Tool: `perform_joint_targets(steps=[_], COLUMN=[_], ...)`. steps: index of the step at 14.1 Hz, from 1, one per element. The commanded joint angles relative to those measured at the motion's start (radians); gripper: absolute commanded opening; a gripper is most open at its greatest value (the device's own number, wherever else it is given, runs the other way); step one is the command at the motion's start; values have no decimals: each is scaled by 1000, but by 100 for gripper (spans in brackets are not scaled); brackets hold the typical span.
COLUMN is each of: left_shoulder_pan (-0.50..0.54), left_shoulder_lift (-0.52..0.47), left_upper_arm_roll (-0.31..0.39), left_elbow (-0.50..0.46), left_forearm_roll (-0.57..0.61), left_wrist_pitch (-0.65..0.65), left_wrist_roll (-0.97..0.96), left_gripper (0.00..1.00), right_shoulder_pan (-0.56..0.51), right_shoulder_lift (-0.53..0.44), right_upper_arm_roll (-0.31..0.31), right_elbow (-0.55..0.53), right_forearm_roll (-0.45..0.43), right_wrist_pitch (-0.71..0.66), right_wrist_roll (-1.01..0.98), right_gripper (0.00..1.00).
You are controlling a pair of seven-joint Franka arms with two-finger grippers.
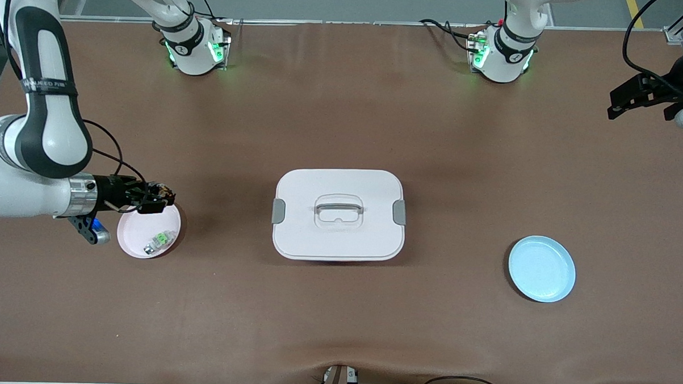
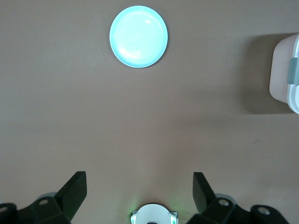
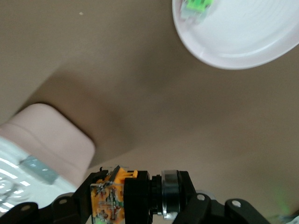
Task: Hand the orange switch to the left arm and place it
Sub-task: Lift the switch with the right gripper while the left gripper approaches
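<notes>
Both arms stood well apart: the right gripper (image 1: 158,200), clamped on the orange switch (image 3: 108,198) over the pink plate's (image 1: 138,239) rim, had the box (image 1: 339,214) between it and the waiting, wide-open left gripper (image 1: 634,100).

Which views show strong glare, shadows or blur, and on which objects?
Front view: even light; the white lidded box casts a soft shadow on the brown table. Left wrist view: the round pale blue plate is glary and washed out. Right wrist view: the round pink plate looks overexposed white, and the close orange switch in the right gripper is slightly blurred.
</notes>
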State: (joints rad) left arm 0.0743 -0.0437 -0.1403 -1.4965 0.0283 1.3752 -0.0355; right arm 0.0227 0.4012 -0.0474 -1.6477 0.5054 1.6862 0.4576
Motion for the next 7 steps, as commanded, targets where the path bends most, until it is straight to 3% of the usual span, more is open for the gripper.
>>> perform_joint_targets(steps=[1, 4, 7], left_shoulder_pan=[-4, -5, -11], left_shoulder_lift=[-5, -5, 2], left_upper_arm_roll=[-10, -30, -142], left_elbow=[5, 9, 41], left_forearm_roll=[-22, -103, -134], left_wrist_pitch=[5, 7, 34], left_wrist_roll=[5, 6, 6], left_gripper=[100, 100, 100], right_shoulder_pan=[74, 155, 239], right_shoulder_lift=[-12, -7, -1], right_upper_arm_roll=[-2, 0, 0], right_elbow=[43, 129, 219], right_forearm_roll=[64, 102, 139], right_wrist_pitch=[-16, -13, -3], right_wrist_roll=[198, 413, 622], right_gripper=[0, 0, 0])
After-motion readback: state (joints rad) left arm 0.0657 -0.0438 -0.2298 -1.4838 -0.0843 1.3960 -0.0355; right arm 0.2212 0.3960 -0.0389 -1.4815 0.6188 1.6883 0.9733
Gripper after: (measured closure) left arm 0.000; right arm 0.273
